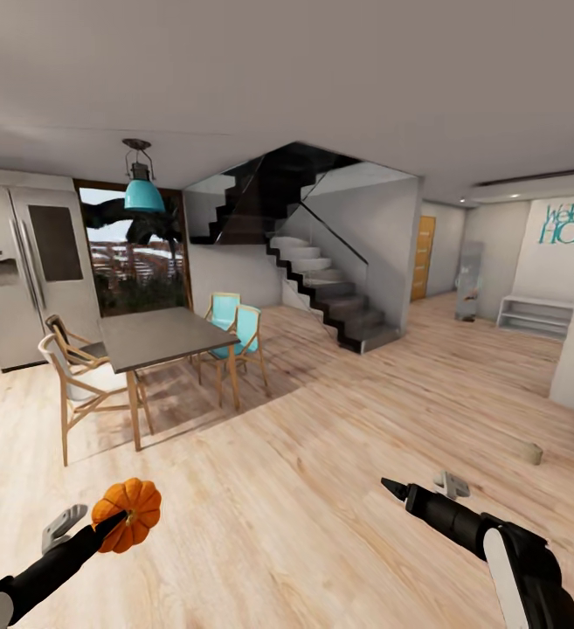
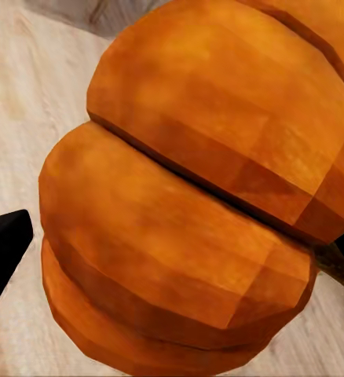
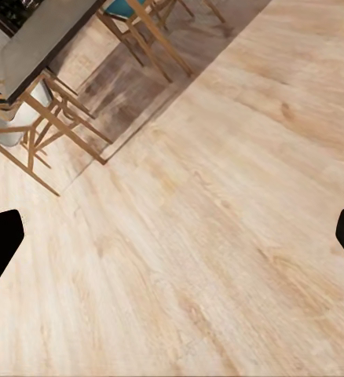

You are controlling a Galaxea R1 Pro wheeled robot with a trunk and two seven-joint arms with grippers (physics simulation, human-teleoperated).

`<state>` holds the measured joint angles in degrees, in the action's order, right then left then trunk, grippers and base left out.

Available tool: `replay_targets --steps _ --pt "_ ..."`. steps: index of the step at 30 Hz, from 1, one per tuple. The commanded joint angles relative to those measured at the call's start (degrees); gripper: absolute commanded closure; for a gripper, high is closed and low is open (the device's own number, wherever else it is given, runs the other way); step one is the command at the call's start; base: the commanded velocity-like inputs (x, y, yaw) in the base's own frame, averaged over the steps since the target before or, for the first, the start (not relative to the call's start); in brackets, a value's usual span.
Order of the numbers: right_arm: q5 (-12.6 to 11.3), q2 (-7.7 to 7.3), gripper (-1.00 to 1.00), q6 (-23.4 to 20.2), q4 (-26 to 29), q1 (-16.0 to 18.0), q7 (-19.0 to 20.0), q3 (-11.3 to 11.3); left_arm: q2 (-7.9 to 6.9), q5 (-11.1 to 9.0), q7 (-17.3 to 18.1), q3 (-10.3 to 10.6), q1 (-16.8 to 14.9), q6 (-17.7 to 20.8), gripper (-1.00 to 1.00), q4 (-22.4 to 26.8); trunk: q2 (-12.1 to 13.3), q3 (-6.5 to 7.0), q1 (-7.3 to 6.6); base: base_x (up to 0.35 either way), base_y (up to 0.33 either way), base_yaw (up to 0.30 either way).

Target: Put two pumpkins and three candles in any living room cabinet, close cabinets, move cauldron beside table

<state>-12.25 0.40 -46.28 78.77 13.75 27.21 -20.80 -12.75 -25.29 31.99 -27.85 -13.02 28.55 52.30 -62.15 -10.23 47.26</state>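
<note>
An orange ribbed pumpkin (image 1: 128, 514) rides above the light plank floor (image 1: 321, 489), clamped in the fingers of the left gripper (image 1: 112, 524), whose black arm reaches up from the lower left corner of the head view; in the left wrist view the pumpkin (image 2: 195, 196) sits tight against one dark fingertip (image 2: 3, 243). Ahead on the left stands a dark dining table (image 1: 160, 336) with wooden chairs (image 1: 81, 384), two of them with teal seats (image 1: 238, 328), under a teal pendant lamp (image 1: 143, 194), a steel refrigerator (image 1: 24, 271) behind. A dark staircase (image 1: 321, 279) climbs at centre, with an orange door (image 1: 423, 258) and a low white shelf (image 1: 535, 316) beyond. A small pale cylinder, apparently a candle (image 1: 532, 453), lies on the floor well to the right. The right gripper (image 1: 426, 491) extends forward from the lower right, its fingers spread wide and holding nothing; the right wrist view shows its fingertips (image 3: 1, 243) apart over bare planks (image 3: 219, 236).
</note>
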Motion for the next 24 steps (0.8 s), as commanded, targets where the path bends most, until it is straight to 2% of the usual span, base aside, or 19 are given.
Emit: replay_targets --steps 1,9,24 --pt "-0.1 0.04 -1.00 -0.4 0.1 0.0 0.2 -0.2 0.01 -0.8 0.1 -0.1 -0.1 0.5 1.00 0.0 -0.1 -0.07 0.05 0.293 0.123 0.281" --pt "-0.2 0.04 -1.00 -0.4 0.1 0.1 0.7 -0.3 -0.04 -1.0 0.1 -0.1 -0.1 0.6 1.00 -1.5 -0.1 -0.07 0.05 0.270 0.172 0.246" --pt "-0.2 0.04 -1.00 -0.4 0.0 0.1 0.7 -0.3 0.00 -0.8 0.1 -0.1 -0.1 0.2 1.00 -1.8 -0.1 -0.07 0.05 0.304 0.152 0.020"
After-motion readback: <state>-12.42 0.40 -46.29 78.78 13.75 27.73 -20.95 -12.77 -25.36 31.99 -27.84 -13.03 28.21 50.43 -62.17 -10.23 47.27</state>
